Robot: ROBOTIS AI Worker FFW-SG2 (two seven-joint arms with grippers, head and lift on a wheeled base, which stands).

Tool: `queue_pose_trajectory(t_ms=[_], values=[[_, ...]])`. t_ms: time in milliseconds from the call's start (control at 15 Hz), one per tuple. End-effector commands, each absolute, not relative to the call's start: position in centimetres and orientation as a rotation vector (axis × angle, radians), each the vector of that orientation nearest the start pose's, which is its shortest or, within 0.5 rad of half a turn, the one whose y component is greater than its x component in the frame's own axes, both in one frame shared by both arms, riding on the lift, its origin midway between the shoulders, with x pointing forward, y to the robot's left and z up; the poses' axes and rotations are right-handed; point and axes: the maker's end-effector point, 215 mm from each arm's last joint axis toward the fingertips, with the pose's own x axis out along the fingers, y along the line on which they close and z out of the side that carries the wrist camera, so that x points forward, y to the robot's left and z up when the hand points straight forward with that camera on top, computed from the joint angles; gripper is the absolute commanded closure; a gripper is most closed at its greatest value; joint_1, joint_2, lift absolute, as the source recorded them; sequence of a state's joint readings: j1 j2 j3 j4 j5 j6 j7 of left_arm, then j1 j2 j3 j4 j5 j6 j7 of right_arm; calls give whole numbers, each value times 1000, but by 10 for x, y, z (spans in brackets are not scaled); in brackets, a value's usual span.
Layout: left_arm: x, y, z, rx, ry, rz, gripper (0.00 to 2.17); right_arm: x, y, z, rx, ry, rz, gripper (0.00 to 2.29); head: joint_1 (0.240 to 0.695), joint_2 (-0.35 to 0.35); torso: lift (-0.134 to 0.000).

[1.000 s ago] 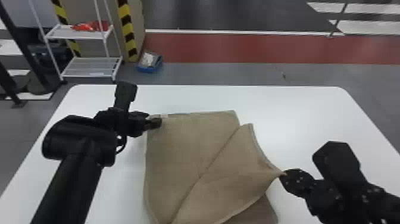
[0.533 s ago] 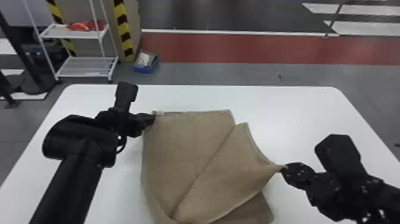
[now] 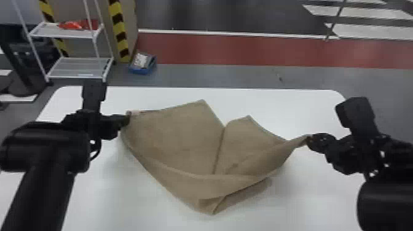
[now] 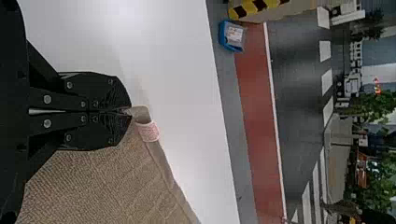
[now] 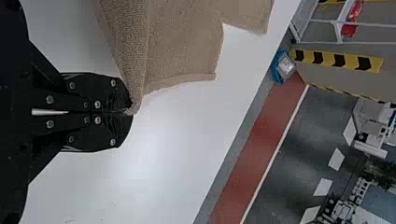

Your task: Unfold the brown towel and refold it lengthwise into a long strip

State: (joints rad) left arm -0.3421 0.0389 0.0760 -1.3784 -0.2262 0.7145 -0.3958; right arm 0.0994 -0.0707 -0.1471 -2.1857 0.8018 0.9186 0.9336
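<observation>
The left claw [image 4: 130,112] and right claw [image 5: 130,112], each clamped on the towel [image 3: 184,147], have spread farther apart. Unfolding advances, though flattening probably comes before refolding.

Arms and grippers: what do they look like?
Both arms matte black, with rounded housings. Left gripper: two flat black fingers, silvery screw heads, ridged towards the tips. Right gripper: same build. Black cable loops at the left wrist. No coloured markings seen.
</observation>
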Motion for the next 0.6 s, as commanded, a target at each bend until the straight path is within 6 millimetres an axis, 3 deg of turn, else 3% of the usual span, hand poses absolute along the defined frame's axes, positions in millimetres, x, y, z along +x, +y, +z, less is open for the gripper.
queue_pose_trajectory(t_ms=[0, 133, 333, 533], values=[[620, 280, -436, 48, 599, -141, 2148, 478, -350, -354, -377, 645, 177, 1413, 695, -80, -123], [592, 311, -433, 13, 609, -81, 2148, 473, -372, -347, -364, 628, 147, 1413, 695, -76, -123], [528, 346, -428, -34, 634, -4, 2148, 451, -393, -332, -347, 601, 136, 1413, 695, -62, -123], [478, 359, -434, -56, 656, 37, 2148, 425, -400, -341, -389, 623, 152, 1413, 695, -51, -123]])
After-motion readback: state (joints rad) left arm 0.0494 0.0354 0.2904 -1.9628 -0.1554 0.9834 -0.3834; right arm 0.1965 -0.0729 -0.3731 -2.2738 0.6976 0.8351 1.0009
